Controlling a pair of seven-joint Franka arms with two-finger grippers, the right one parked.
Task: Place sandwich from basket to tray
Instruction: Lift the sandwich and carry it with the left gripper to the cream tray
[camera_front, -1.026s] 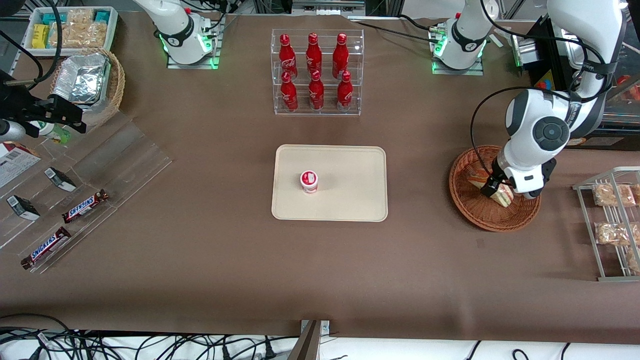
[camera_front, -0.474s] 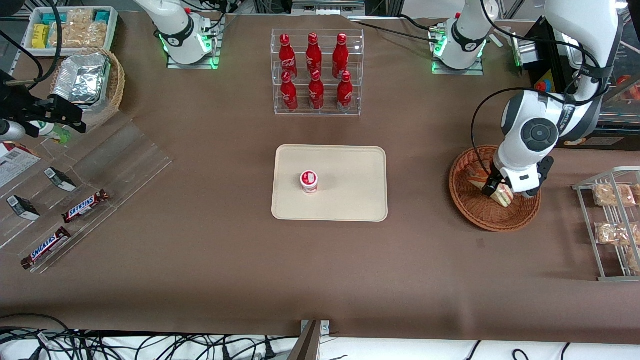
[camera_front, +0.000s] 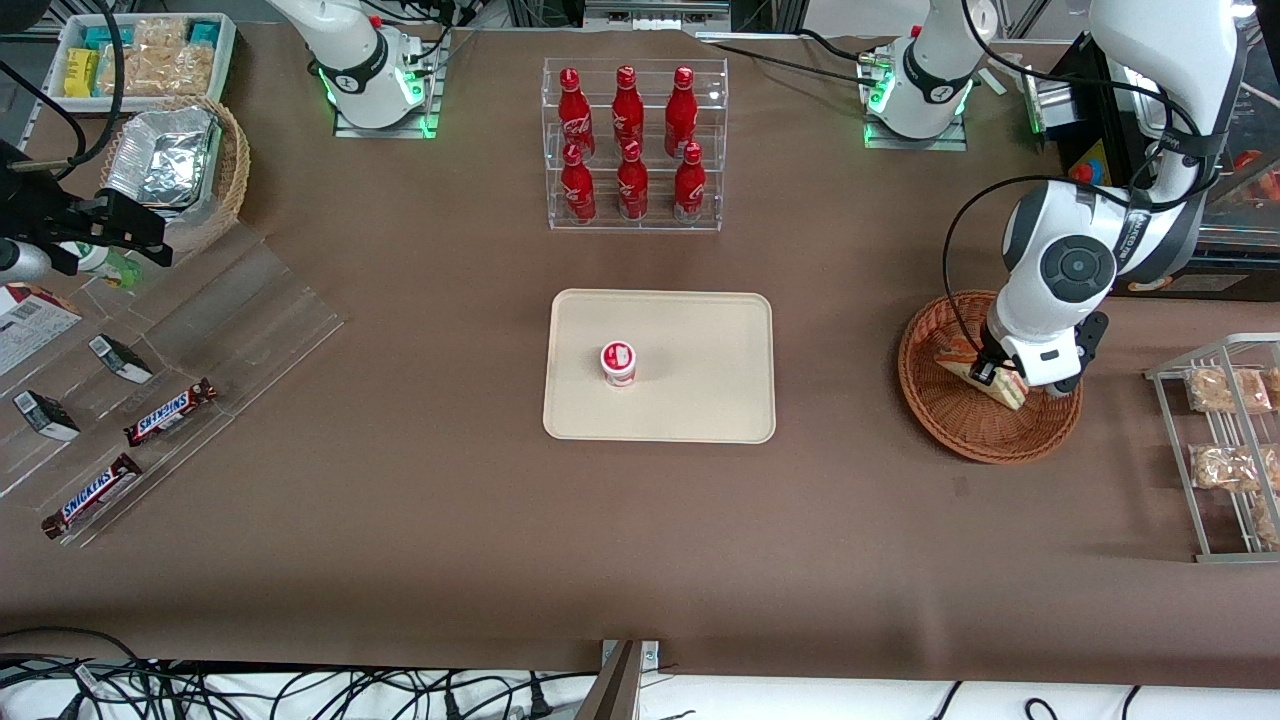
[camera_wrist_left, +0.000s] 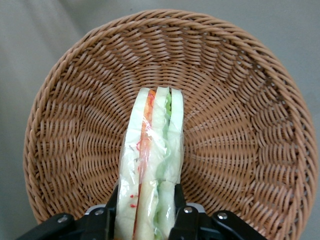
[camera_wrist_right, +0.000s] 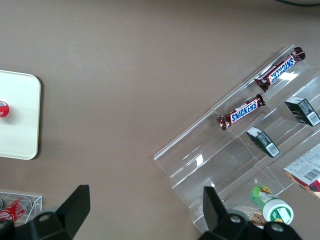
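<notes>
Left wrist view: the sandwich (camera_wrist_left: 151, 165) is seen clamped between the gripper (camera_wrist_left: 145, 220) fingers (camera_wrist_left: 182, 220), its wrapped edge upright over the basket (camera_wrist_left: 240, 100).
Gripper state: clenched on the sandwich, one finger pressed against each bread face.
Sandwich location: inside the basket's rim (camera_front: 915, 400), at the working arm's end of the table; whether it is clear of the weave cannot be told.
Tray (camera_front: 700, 330): well apart from the basket, toward the table's middle, with a small red-and-white cup (camera_front: 618, 362) standing on it.
Risk, slipping: the clear wrap is judged slick, so the wedge could slide out during the carry.
Risk, squashing: soft bread could be crushed if squeezed harder.
Risk, snagging: a low exit could catch the basket rim and drag it.
Risk, collision: the cup could be knocked over if the sandwich is set down too near it.
</notes>
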